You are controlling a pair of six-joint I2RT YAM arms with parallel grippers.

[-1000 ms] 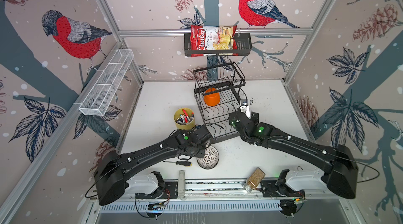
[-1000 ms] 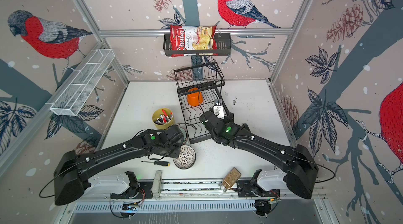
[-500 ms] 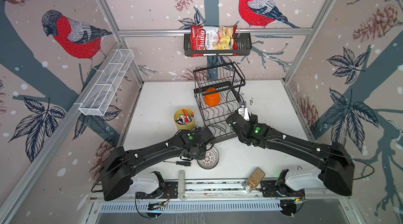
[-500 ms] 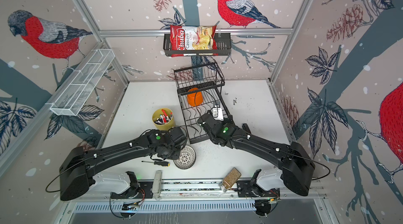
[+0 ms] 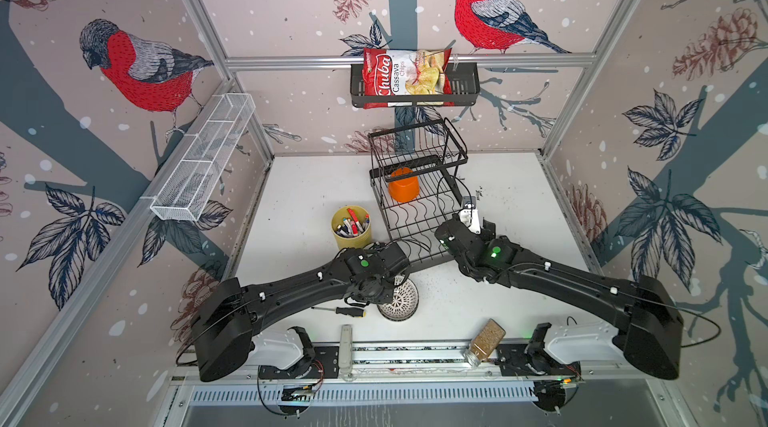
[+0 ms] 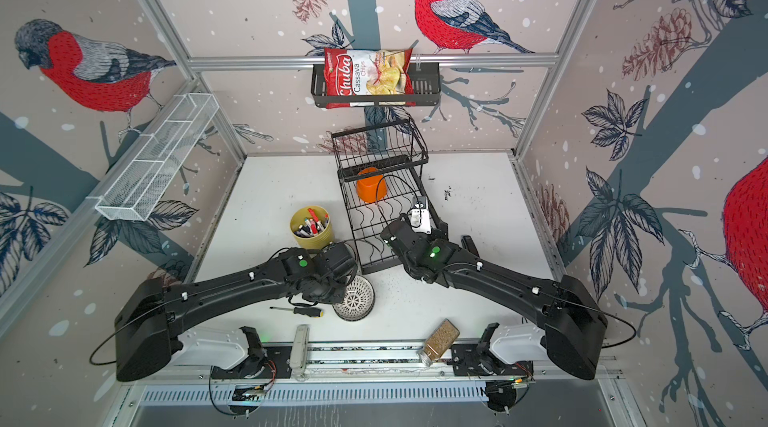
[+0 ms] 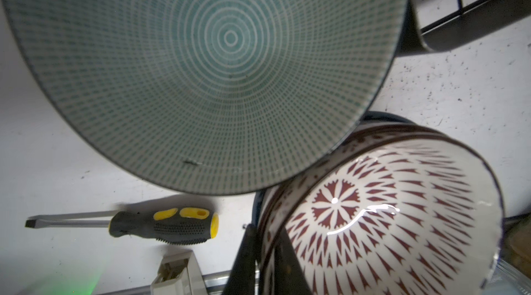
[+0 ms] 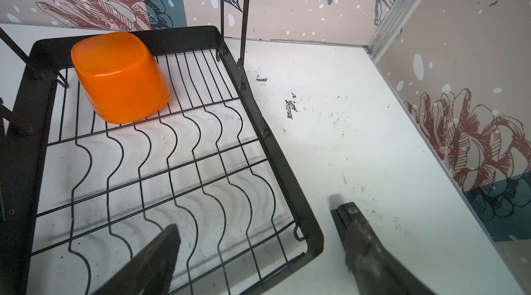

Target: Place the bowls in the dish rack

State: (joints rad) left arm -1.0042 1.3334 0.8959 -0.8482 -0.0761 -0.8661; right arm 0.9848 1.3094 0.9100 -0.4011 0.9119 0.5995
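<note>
Orange bowl (image 8: 120, 78): laid upside down in the far part of the lower tray of the dish rack (image 8: 283, 170).
Maroon-patterned bowl (image 7: 388, 216): placed just beside the teal bowl (image 7: 215, 63), near the rack's front edge; its rim is pinched by the left end effector (image 7: 265, 230).
Right end effector (image 8: 258, 230): spread wide, nothing held, positioned above the rack's near corner.
Screwdriver (image 7: 161, 226): laid on the counter (image 7: 57, 164).

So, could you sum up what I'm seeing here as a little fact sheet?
Left hand: closed on the rim of the red-patterned bowl
Teal bowl: close beside it, outside the rack
Right hand: open, empty, above a corner of the dish rack
Orange bowl: upside down in the rack's lower tray
Nearby: screwdriver lying on the table
</note>
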